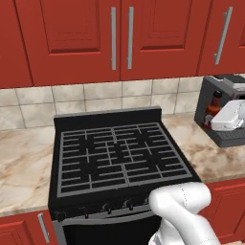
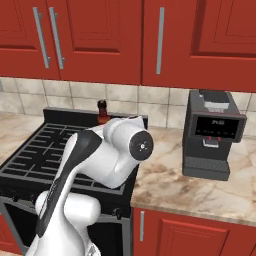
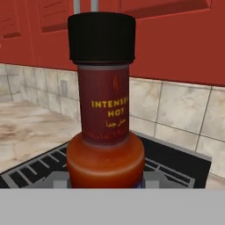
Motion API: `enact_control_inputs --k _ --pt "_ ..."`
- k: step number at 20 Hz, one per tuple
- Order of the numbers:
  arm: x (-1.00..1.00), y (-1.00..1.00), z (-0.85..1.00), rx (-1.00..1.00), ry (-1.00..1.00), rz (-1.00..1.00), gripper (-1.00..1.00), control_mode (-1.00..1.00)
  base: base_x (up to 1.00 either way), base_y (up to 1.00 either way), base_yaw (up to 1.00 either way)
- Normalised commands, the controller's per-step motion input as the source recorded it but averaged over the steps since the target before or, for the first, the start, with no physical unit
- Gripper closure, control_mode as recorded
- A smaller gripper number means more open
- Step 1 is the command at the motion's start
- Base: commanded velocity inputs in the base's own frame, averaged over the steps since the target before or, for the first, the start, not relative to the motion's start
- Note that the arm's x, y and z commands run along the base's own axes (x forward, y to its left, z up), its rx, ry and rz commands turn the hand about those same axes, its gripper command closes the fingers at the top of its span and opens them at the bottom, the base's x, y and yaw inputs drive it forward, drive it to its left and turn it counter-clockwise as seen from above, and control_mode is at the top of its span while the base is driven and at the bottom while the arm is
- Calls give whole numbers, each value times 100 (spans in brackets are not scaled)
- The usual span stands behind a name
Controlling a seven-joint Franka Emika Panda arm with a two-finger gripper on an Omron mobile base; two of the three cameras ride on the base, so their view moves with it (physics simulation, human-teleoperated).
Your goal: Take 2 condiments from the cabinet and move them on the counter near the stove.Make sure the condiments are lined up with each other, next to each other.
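Much of the gripper is hidden: in the right base view the arm's white elbow covers the hand, and only the black cap and neck of the dark brown bottle (image 2: 102,111) rise above it, in front of the tiled wall behind the stove (image 2: 35,150). In the left base view the white hand sits at the right edge, partly cut off, with the bottle (image 1: 215,103) upright just beyond it, in front of the coffee machine (image 1: 225,115); the fingers cannot be made out there. In the hand view the bottle (image 3: 104,110) stands upright and very close, its black cap above a red label reading "INTENSELY HOT", partly cut by the curve, and a bulging orange-red base. The gripper (image 3: 105,180) shows only as grey finger stubs at either side of that base, which hides the inner faces of the fingers; the jaws appear drawn in narrowly against the bottle, pinching it low down. Whether the bottle's foot touches any surface cannot be told. Behind it lie the stove grates, the beige counter (image 3: 30,127) and closed red cabinet (image 3: 176,39) doors.
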Motion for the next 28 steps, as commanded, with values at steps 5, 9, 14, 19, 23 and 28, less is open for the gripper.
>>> enact_control_inputs --k 5,9,14,19,23,28 --pt "26 -22 -45 -7 -6 7 100 -100 0 0 0" --pt "10 -22 -45 -6 -3 0 100 -100 0 0 0" --pt "2 -29 -25 -1 -1 0 100 -100 0 0 0" --pt "0 -28 -10 0 7 0 100 -100 0 0 0" --pt "0 -13 -20 0 12 1 100 -100 0 0 0" --pt "7 -15 -33 0 15 5 100 -100 0 0 0"
